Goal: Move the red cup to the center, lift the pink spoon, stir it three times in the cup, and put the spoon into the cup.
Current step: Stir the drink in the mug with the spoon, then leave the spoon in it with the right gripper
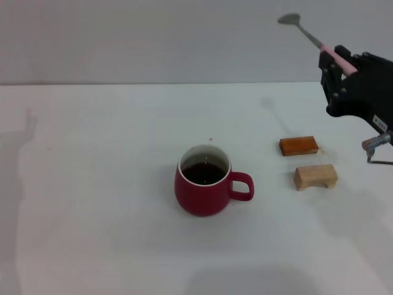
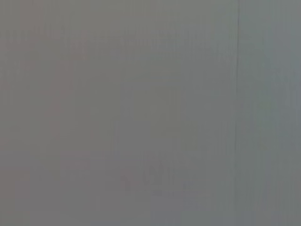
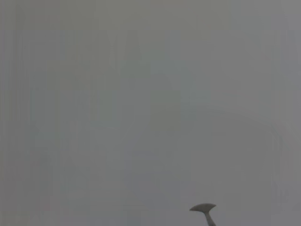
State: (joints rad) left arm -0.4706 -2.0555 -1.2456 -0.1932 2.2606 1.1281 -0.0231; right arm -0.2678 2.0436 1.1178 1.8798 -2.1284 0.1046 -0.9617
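Note:
The red cup (image 1: 202,187) stands near the middle of the white table, handle toward the right, with dark liquid inside. My right gripper (image 1: 339,62) is high at the right, shut on the pink spoon (image 1: 319,41) by its pale pink handle. The spoon's silver bowl points up and to the left, well above the table and to the right of the cup. The spoon's bowl also shows in the right wrist view (image 3: 203,208) against a plain grey background. My left gripper is out of view; the left wrist view shows only grey.
An orange block (image 1: 298,145) and a tan wooden block (image 1: 315,176) lie on the table (image 1: 92,184) to the right of the cup, below my right gripper. A grey wall rises behind the table.

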